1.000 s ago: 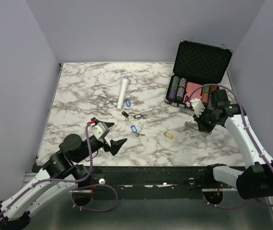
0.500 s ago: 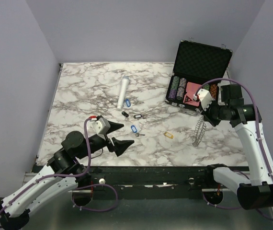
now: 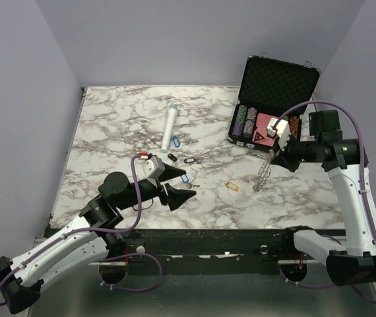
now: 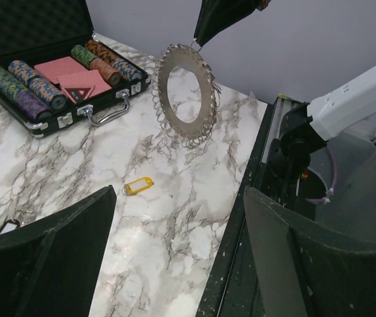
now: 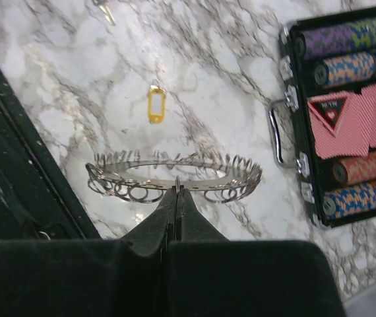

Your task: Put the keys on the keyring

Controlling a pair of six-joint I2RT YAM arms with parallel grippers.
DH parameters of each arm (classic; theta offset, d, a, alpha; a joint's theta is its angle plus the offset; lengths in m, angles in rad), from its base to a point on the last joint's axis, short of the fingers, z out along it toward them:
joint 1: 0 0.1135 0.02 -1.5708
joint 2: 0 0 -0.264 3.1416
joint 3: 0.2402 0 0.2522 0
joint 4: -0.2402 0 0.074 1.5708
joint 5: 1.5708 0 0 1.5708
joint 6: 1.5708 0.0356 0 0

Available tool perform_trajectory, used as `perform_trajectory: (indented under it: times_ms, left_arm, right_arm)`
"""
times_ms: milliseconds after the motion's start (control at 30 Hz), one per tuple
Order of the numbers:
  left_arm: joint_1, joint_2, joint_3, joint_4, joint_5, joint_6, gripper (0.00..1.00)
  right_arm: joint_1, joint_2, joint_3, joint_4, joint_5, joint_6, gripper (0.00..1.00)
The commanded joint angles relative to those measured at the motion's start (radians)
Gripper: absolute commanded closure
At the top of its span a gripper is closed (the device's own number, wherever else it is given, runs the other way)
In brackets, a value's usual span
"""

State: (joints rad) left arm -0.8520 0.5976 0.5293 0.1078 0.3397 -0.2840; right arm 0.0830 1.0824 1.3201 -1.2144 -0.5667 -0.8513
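Case: one open black case point(image 3: 277, 79) on the bench point(image 3: 109, 132), holding chips point(image 3: 246, 122) and red cards point(image 3: 265, 125).
Keys: we count five keys point(image 3: 189, 160), loose mid-bench.
Keyring: one keyring point(image 3: 262, 173), hanging pinched in our clamped right end effector point(image 3: 272, 156), beside the case.
Our left end effector point(image 3: 178, 186): spread wide, empty, high above the bench.

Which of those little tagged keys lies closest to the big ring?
The yellow-tagged key, lying alone near the keyring; the blue-tagged keys and black-tagged keys lie farther left.
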Motion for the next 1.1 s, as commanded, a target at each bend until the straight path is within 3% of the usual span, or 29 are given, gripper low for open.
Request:
perform_trajectory:
  times_ms: [0,100,367,467,733,1067]
  left_arm:
    - [-0.019,0.097,0.023,0.242,0.062,-0.009,0.15]
    - [-0.054,0.191,0.055,0.349,0.059,0.017,0.16]
    - [-0.156,0.424,0.103,0.654,0.059,0.114,0.17]
    - [-0.170,0.476,0.123,0.668,0.047,0.137,0.20]
    - [-0.208,0.560,0.164,0.635,0.067,0.230,0.41]
    - [-0.305,0.620,0.166,0.555,-0.094,0.399,0.49]
  right_arm:
    - [-0.008,0.014,0.068,-0.082,-0.249,-0.055,1.00]
    - [-0.006,0.040,0.091,-0.109,-0.344,-0.086,0.99]
    - [-0.003,0.042,0.033,-0.205,-0.561,-0.363,1.00]
    - [0.003,0.025,-0.015,-0.205,-0.607,-0.436,1.00]
    - [0.046,0.007,-0.097,-0.205,-0.693,-0.517,1.00]
    - [0.067,-0.007,-0.128,-0.206,-0.733,-0.542,1.00]
